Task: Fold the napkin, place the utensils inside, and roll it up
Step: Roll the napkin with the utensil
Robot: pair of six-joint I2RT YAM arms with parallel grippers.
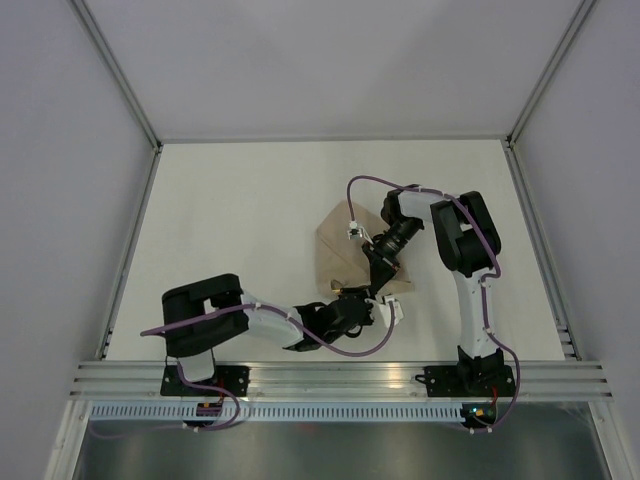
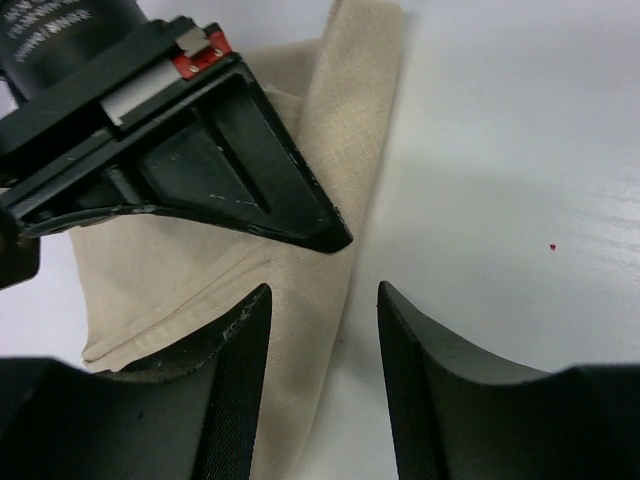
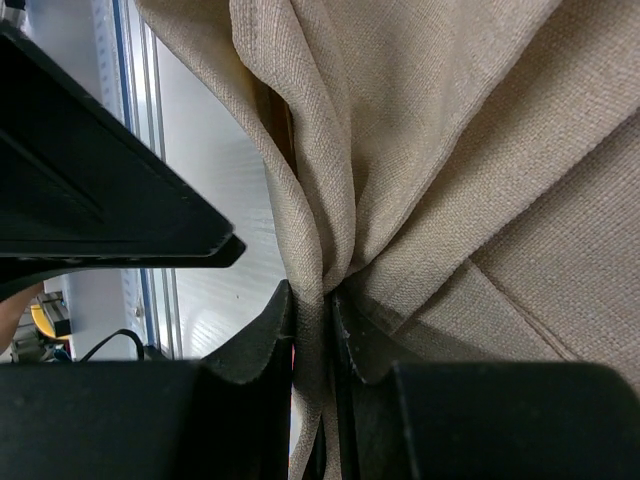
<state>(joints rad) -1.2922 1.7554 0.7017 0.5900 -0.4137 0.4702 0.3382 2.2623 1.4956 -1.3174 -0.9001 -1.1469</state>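
Note:
The tan napkin (image 1: 338, 248) lies crumpled right of the table's middle. My right gripper (image 1: 378, 268) is shut on a bunched fold at its near edge. In the right wrist view the cloth (image 3: 450, 150) is pinched between the closed fingers of that gripper (image 3: 312, 300) and hangs in pleats. My left gripper (image 1: 385, 308) is just near of it and open. In the left wrist view this gripper (image 2: 320, 300) straddles the napkin's folded edge (image 2: 300, 330) without touching it, and the right gripper's finger (image 2: 240, 170) rests on the cloth above. No utensils show clearly.
The white table (image 1: 230, 220) is bounded by grey walls and a metal rail (image 1: 340, 378) along the near edge. Purple cables (image 1: 360, 185) loop over both arms. The two grippers are very close together.

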